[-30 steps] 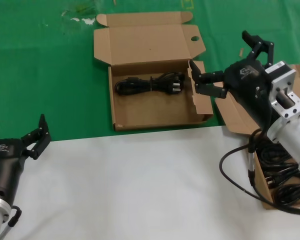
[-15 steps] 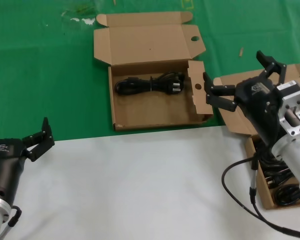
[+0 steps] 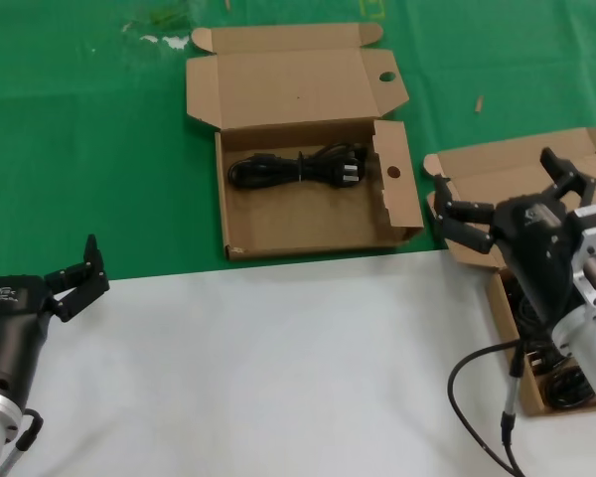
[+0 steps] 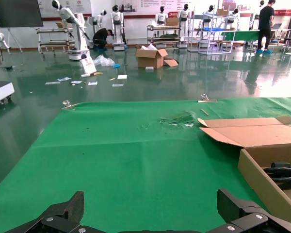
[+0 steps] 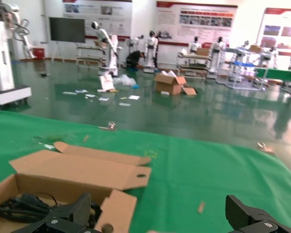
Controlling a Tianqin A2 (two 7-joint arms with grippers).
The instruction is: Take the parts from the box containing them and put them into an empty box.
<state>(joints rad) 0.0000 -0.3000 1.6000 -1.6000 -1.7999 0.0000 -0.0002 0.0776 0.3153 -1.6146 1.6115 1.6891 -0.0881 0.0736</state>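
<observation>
The box with round holes (image 3: 308, 224) lies open at the middle back on the green cloth. One black cord bundle (image 3: 298, 166) lies in it. It also shows in the right wrist view (image 5: 24, 206) and the left wrist view (image 4: 283, 172). The plain box (image 3: 497, 164) stands at the right, partly hidden by my right arm, with more black cords (image 3: 561, 383) in it. My right gripper (image 3: 507, 196) is open and empty, above the plain box's lid, to the right of the holed box. My left gripper (image 3: 42, 285) is open and empty at the lower left.
The holed box's side flap (image 3: 397, 184) stands up between the two boxes. A white sheet (image 3: 258, 368) covers the near half of the table. My right arm's black cable (image 3: 472, 373) loops over the white sheet.
My right gripper has drawn back to the right, from the holed box's side flap to above the plain box's lid. It stays open. My left gripper has barely moved.
</observation>
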